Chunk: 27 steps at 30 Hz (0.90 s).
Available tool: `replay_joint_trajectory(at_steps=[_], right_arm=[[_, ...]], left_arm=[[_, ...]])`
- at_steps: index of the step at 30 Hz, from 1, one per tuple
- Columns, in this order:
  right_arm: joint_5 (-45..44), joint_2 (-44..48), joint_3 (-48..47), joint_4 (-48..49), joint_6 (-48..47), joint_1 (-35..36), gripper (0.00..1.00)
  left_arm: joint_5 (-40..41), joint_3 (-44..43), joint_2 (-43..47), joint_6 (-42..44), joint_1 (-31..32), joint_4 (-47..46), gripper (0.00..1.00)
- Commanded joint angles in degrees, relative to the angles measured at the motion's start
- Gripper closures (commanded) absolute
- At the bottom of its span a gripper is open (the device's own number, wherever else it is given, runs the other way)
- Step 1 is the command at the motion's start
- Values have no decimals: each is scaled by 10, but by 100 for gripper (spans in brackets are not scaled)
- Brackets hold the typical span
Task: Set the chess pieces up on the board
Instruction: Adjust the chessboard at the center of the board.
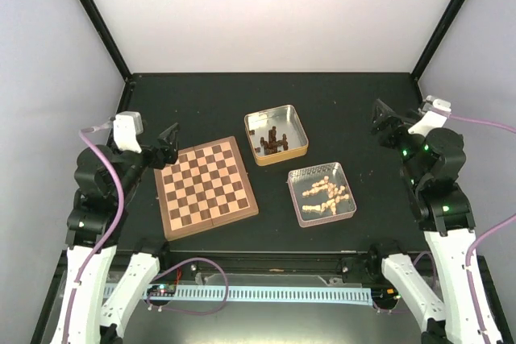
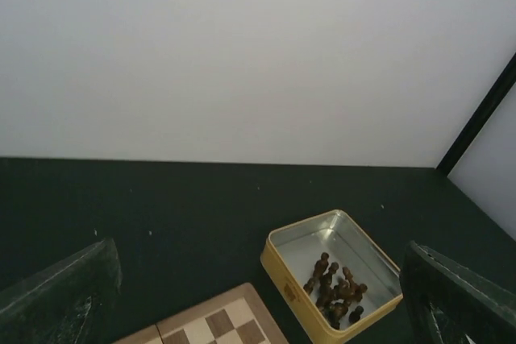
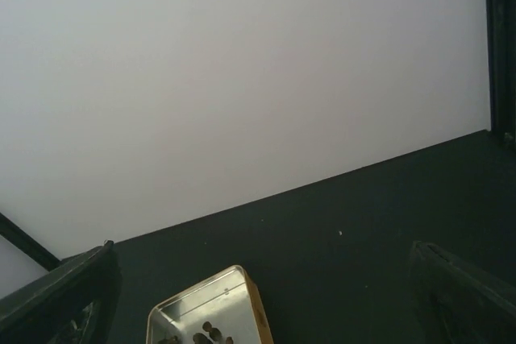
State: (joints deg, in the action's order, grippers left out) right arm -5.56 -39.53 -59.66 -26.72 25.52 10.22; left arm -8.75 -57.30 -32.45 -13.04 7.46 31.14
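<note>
The board (image 1: 206, 187) lies bare on the dark table, left of centre; its far corner shows in the left wrist view (image 2: 211, 325). The pale cream chess pieces (image 1: 324, 192) lie in a heap inside a silver tin (image 1: 348, 210) right of the board. My left gripper (image 1: 171, 136) is open and empty, held above the table just off the board's far left corner. My right gripper (image 1: 380, 117) is open and empty, held high at the far right, away from the pieces. In both wrist views the jaws stand wide apart at the frame edges.
A gold-sided tin (image 1: 300, 149) with several dark brown chess figures (image 1: 272, 141) stands behind the board and the silver tin; it shows in the left wrist view (image 2: 284, 278) and the right wrist view (image 3: 256, 316). White walls with black corner posts enclose the table.
</note>
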Motion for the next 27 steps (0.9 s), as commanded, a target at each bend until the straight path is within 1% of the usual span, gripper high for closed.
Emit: replay_joint_trajectory(at_steps=[1, 5, 9, 13, 18, 22, 27], right_arm=[[126, -11, 20, 51, 39, -46, 2], [212, -19, 45, 85, 43, -72, 1], [280, -38, 62, 101, 55, -85, 1], [333, -74, 74, 103, 71, -90, 4], [362, -120, 87, 96, 81, -93, 7], [374, -145, 98, 97, 86, -92, 10], [382, -157, 117, 110, 103, -92, 12]], left_arm=[[-46, 13, -11, -28, -20, -32, 3], [-53, 24, -29, -42, -30, -14, 2], [-20, 30, -64, -71, -37, 47, 1], [8, 45, -111, -120, -58, 112, 1], [1, 107, -150, -165, -121, 137, 1], [13, 154, -166, -195, -178, 143, 1], [34, 179, -198, -235, -199, 186, 1]])
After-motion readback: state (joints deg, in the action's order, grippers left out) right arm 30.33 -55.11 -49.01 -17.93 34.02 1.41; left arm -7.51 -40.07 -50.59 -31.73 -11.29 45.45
